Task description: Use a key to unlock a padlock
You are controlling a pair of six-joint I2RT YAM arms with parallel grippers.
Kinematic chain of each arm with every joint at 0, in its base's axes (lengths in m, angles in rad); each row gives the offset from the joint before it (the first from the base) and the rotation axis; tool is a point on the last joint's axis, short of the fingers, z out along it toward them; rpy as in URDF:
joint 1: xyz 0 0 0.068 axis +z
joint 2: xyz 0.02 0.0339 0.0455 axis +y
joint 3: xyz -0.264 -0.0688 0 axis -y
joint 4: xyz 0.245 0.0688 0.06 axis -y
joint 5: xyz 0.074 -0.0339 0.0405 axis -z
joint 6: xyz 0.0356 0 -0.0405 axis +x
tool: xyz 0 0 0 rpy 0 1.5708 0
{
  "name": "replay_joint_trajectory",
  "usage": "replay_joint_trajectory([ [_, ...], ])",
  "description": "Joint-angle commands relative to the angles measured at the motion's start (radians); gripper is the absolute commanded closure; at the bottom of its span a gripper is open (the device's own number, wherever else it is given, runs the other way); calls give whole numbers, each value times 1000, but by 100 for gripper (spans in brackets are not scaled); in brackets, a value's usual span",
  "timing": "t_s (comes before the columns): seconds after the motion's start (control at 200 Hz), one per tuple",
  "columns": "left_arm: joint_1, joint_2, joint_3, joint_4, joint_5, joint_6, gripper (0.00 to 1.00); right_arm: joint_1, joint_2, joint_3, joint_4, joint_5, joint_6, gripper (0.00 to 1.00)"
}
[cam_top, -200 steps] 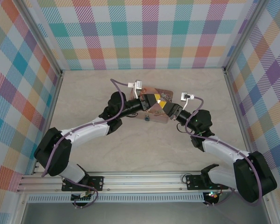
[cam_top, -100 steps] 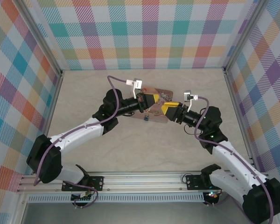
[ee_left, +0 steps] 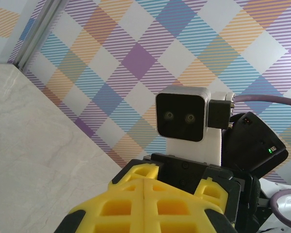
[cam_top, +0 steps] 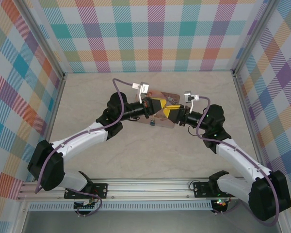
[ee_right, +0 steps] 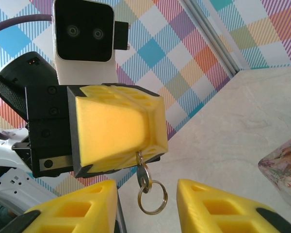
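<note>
Counted from above: two arms, two grippers, one tin, one padlock. Saw the left gripper [cam_top: 161, 105] and the right gripper [cam_top: 170, 111] nose to nose, almost touching, over the pink tin [cam_top: 173, 97] in the middle of the pale table [cam_top: 87, 97]. Made out the padlock [cam_top: 152, 123] as a small dark blue speck at about the middle of the tin's near edge, just nearer the arm bases than the left gripper and outside both sets of jaws. Could not tell whether on the tin or beside it.

Counted in the right wrist view: one key, one ring. Found the left gripper's yellow jaws pressed together and clamped on the key [ee_right: 142, 169], with only its silvery lower end poking out beneath the fingertips and the ring [ee_right: 153, 196] dangling from it. Found the right gripper's own two yellow fingers [ee_right: 77, 211] well apart at the bottom of that view, one on each side of the ring, touching neither ring nor key. Noted the left wrist camera [ee_right: 85, 31] mounted above the clamped jaws, and a corner of the tin at the right edge.

In the left wrist view, saw the left gripper's own fingers [ee_left: 116, 206] closed flat against each other along a centre seam, facing the right wrist camera [ee_left: 180, 114], against a checked wall [ee_left: 136, 58].
</note>
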Motion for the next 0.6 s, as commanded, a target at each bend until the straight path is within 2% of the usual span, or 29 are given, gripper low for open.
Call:
replay_joint_trajectory([
  [0.0, 1, -13, 27, 24, 17, 0, 100, -3, -1, 17, 67, -22, 10, 66],
  [0.14, 2, -9, 29, 24, 20, -1, 100, -3, 9, 27, 73, -24, 18, 73],
  [0.595, 1, 0, 25, 33, 21, -9, 100, -4, 30, 18, 104, -5, 55, 85],
])
